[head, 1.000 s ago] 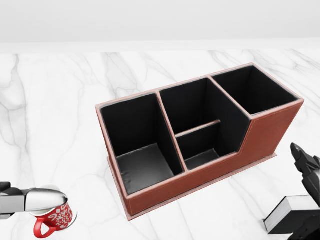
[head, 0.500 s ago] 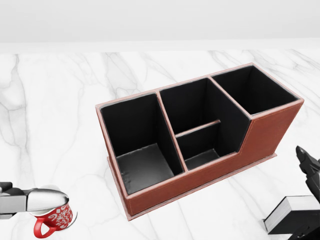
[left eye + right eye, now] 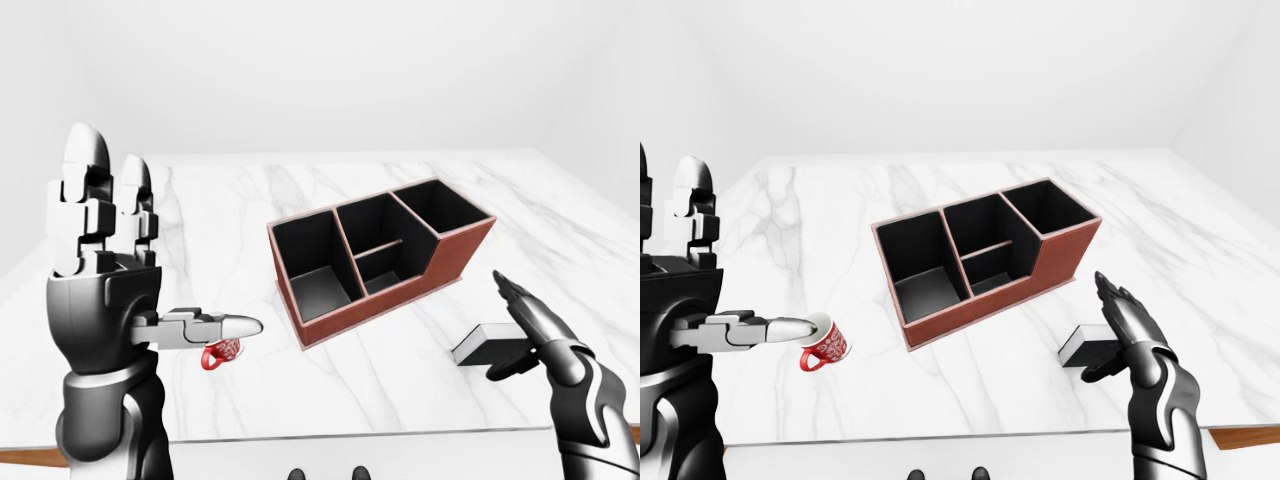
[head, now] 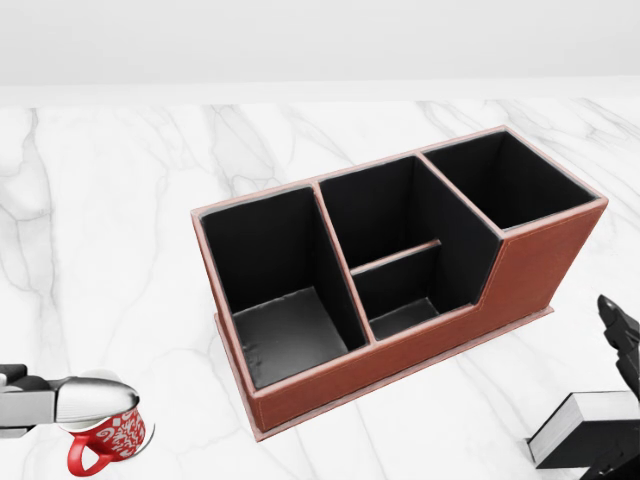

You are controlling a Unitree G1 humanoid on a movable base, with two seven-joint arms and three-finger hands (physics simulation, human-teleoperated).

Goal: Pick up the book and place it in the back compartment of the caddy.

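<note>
Marble worktop (image 3: 970, 380) w/ brown caddy (image 3: 985, 255) mid-top. Book (image 3: 1090, 346) stands upright nr the bottom-right edge. Right hand (image 3: 1127, 322) spread open, thumb under/at the book, not gripping. Left hand (image 3: 100, 270) open, empty, above red mug (image 3: 823, 345).

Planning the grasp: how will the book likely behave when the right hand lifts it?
The book stands upright, closed and blocky, so probably stiff. Its dark cover looks smooth, perhaps slippery. Open right hand is beside it; an edge-only grip might let it swing.
</note>
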